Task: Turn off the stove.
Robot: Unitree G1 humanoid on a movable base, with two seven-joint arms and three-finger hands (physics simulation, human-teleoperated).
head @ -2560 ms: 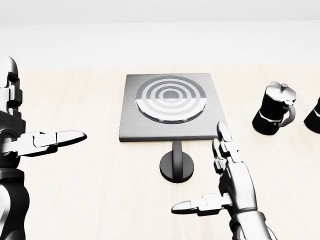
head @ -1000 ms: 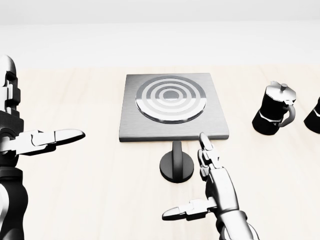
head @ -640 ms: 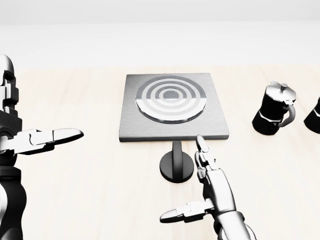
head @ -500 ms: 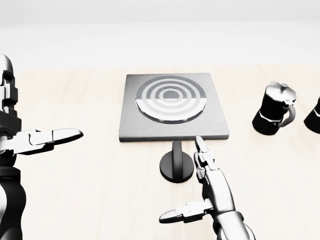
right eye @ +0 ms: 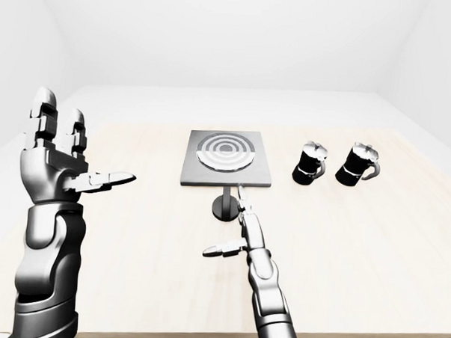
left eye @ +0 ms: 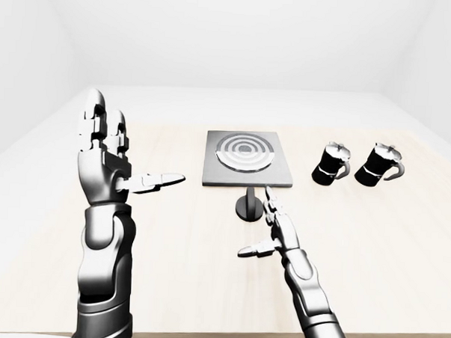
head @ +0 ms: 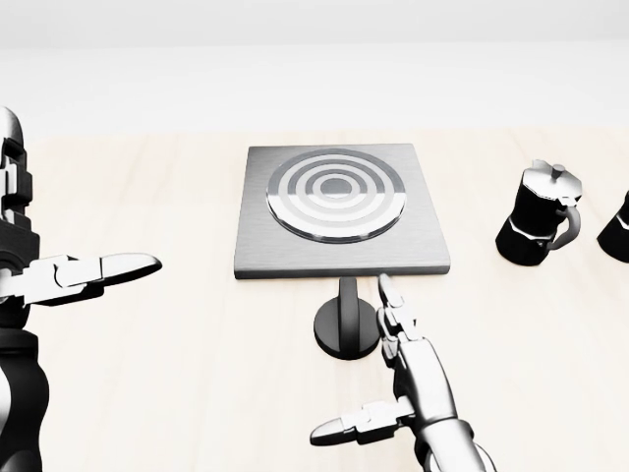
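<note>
my right hand is spread open, holding nothing, fingertips just beside the stove knob at the stove's 6 o'clock; my left hand is raised, open, empty

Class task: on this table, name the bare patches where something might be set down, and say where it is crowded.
Bare tabletop lies left of the stove and its knob, below the raised left hand. More lies between stove and moka pots. It is crowded at the knob, where the right hand reaches.
</note>
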